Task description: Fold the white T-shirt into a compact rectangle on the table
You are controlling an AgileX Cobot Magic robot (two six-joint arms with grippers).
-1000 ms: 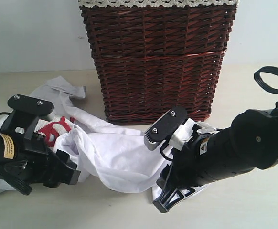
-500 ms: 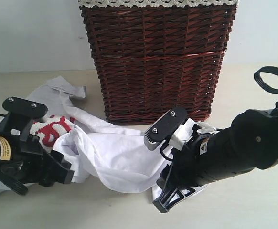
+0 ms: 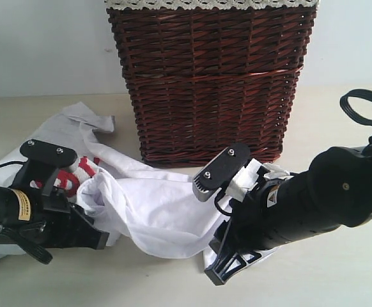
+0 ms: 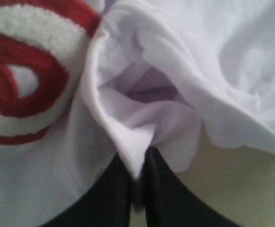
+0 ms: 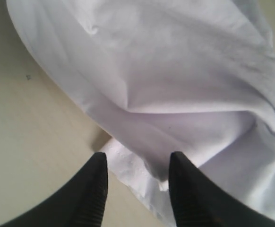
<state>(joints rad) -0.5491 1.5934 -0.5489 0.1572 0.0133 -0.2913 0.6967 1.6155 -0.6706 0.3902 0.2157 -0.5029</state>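
well, the white t-shirt (image 3: pixel 154 211) lies crumpled on the pale beige worktop (image 3: pixel 339 281). in the exterior view it reaches from the left side to the middle, its far edge close to the foot of a wicker basket (image 3: pixel 211 83). the left fingers (image 4: pixel 138 189) are pressed together, pinching a fold of the shirt's edge. the right fingers (image 5: pixel 137 163) stand spread, one on each side of a doubled edge of cloth that lies flat between them, unclamped. puffy white lettering outlined in red (image 3: pixel 77 176) shows beside the left arm (image 3: pixel 20 214), whose black body hides the shirt's near left part. the bulky black right arm (image 3: pixel 314 204) covers the shirt's right end, and a black cable loop (image 3: pixel 365 105) rises above that arm. the basket stands upright behind the shirt, dark brown and tightly woven, with a pale lace-trimmed liner (image 3: pixel 211 4) at its rim. the worktop is matte and smooth, and behind it is a plain pale wall (image 3: pixel 45 45). the cotton looks soft, bunched into thick rounded folds.
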